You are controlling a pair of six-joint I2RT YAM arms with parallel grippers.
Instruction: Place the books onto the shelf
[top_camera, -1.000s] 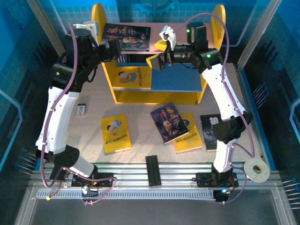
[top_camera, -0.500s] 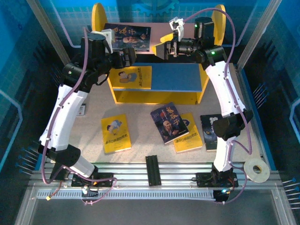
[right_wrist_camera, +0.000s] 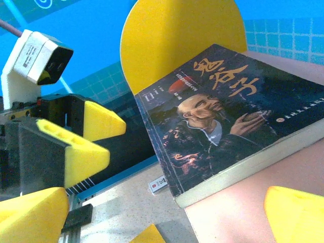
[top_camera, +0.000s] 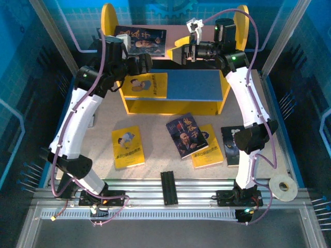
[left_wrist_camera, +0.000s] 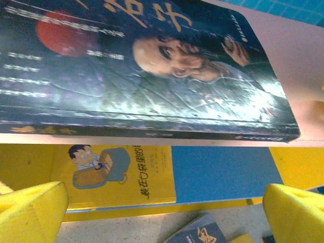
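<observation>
The shelf [top_camera: 111, 18] has yellow side panels, a pink upper board [top_camera: 172, 32] and a blue lower board [top_camera: 199, 85]. A dark portrait book [top_camera: 139, 40] [left_wrist_camera: 152, 66] [right_wrist_camera: 228, 111] lies flat on the pink board. A yellow book [top_camera: 147, 85] [left_wrist_camera: 121, 172] lies on the blue board. On the table lie a yellow book [top_camera: 128, 147], a dark portrait book [top_camera: 186, 135] overlapping another yellow book [top_camera: 209, 150], and a dark wolf book [top_camera: 231, 146]. My left gripper [top_camera: 145, 62] [left_wrist_camera: 164, 212] hovers open at the shelf's front left. My right gripper [top_camera: 178, 50] [right_wrist_camera: 164, 217] stands open over the pink board, holding nothing.
A small white card [right_wrist_camera: 160, 184] lies on the table left of the shelf. A black block [top_camera: 169, 187] and a tape roll [top_camera: 283, 187] sit by the front rail. Blue walls close in the sides and back.
The left arm swung right and dipped in front of the shelf's upper board. The right gripper shifted slightly at the pink board. Both stayed open.
</observation>
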